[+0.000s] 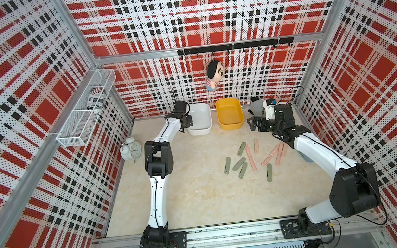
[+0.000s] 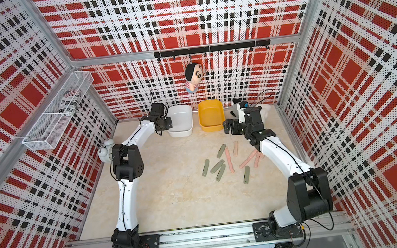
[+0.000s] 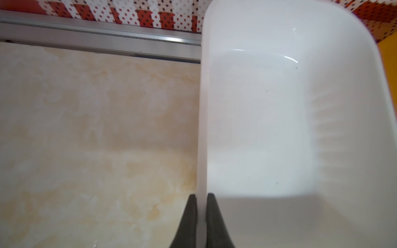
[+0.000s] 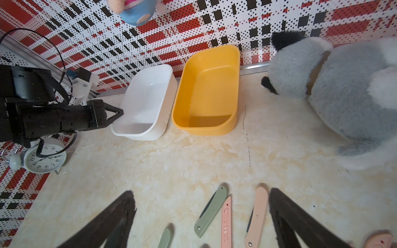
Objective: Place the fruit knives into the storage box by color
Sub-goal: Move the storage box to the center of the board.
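Green and pink fruit knives lie scattered on the beige table, among them a green one point(image 1: 241, 148) point(image 4: 211, 211) and a pink one point(image 1: 250, 159) point(image 4: 226, 221). A white storage box point(image 1: 199, 130) point(image 2: 180, 132) and a yellow storage box point(image 1: 230, 115) point(image 4: 206, 90) stand side by side at the back wall, both empty. My left gripper point(image 1: 188, 122) point(image 3: 202, 196) is shut on the left wall of the white storage box point(image 3: 257, 107). My right gripper point(image 1: 251, 124) point(image 4: 200, 192) hangs open above the far end of the knife pile, holding nothing.
A white alarm clock point(image 1: 131, 149) stands by the left wall beside my left arm. A grey plush toy point(image 1: 257, 107) point(image 4: 343, 90) lies at the back right, close to my right wrist. A doll point(image 1: 213, 75) hangs from the back wall's hook rail.
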Controlling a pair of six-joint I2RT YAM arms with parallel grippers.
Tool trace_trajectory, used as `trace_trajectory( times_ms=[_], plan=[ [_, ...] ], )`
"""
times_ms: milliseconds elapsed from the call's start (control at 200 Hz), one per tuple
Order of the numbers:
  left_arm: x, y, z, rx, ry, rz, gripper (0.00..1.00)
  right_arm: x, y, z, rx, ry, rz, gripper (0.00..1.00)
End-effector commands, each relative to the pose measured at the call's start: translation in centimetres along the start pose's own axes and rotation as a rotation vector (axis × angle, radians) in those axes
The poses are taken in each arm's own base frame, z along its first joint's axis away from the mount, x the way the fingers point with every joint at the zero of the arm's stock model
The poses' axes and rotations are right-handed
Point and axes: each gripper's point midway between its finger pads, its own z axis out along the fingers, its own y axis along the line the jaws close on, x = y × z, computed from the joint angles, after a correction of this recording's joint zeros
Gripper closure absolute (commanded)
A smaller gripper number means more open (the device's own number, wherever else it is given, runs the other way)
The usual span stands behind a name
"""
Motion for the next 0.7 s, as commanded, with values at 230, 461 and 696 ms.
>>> trace_trajectory(
  times_ms=[230, 461, 696],
  plan=[
    [1.2, -0.6, -8.3, 0.069, -0.083, -0.019, 1.00, 1.4, 0.6, 0.9, -0.010, 0.044, -0.012, 0.00],
    [6.9, -0.8, -12.4, 0.080, -0.059, -0.011, 1.00, 2.1, 2.0, 1.4, -0.023, 0.066, -0.035, 0.00],
    [12.2, 0.0, -16.1, 0.123, -0.041, -0.037, 1.00, 2.7, 3.4, 1.7, -0.036, 0.083, -0.061, 0.00]
  ],
)
